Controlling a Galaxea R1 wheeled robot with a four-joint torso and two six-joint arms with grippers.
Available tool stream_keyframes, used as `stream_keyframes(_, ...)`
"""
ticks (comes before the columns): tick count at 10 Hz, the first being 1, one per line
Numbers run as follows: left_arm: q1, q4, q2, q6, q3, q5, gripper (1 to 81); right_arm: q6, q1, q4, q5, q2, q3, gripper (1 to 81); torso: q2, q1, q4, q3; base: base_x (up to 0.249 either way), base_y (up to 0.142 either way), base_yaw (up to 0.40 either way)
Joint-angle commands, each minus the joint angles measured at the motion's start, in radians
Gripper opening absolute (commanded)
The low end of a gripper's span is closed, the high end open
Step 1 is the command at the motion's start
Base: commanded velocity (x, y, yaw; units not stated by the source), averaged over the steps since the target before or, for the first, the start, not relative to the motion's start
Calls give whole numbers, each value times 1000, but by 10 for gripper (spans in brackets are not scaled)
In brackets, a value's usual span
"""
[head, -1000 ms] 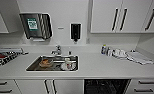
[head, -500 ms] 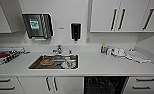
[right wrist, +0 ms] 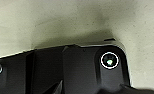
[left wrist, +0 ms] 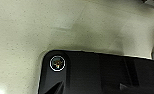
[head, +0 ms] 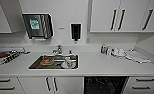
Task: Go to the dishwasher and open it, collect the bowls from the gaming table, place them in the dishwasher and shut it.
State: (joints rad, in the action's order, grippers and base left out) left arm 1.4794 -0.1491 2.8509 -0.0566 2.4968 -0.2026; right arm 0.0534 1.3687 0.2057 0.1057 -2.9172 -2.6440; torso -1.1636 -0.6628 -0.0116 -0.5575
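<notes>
Dishwasher (head: 105, 85) gapes dark under counter (head: 98, 66) beside sink (head: 54, 62); view unchanged since earlier; fingers' state impossible to tell.

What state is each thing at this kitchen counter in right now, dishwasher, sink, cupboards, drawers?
dishwasher: open, dark inside showing
sink: holds dishes
upper cupboards: shut
lower cupboard doors: shut
drawers: shut

counter (head: 98, 65) white | dishwasher (head: 104, 85) interior dark | cabinet handles (head: 117, 19) black | floor (left wrist: 43, 27) cream, speckled
</notes>
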Motion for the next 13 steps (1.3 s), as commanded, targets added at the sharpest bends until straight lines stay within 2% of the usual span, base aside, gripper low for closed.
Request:
stream_keyframes(1,-41,10,-1,-8,25,52,811,3,-20,-62,23,-38,-37,811,100,65,0,0,0,0,0)
stream_keyframes(4,-41,13,32,-11,88,52,811,3,0,-89,3,-62,-39,811,130,84,0,0,0,0,0)
stream_keyframes(8,-41,11,59,-11,134,55,811,3,10,-89,3,-70,-39,811,270,174,0,0,0,0,0)
stream_keyframes(10,-41,11,58,-11,136,55,811,3,8,-91,3,-78,-39,811,344,222,0,66,0,0,0)
stream_keyframes(13,-41,10,55,-11,136,55,811,3,8,-103,3,-78,-34,811,450,290,0,126,0,0,0)
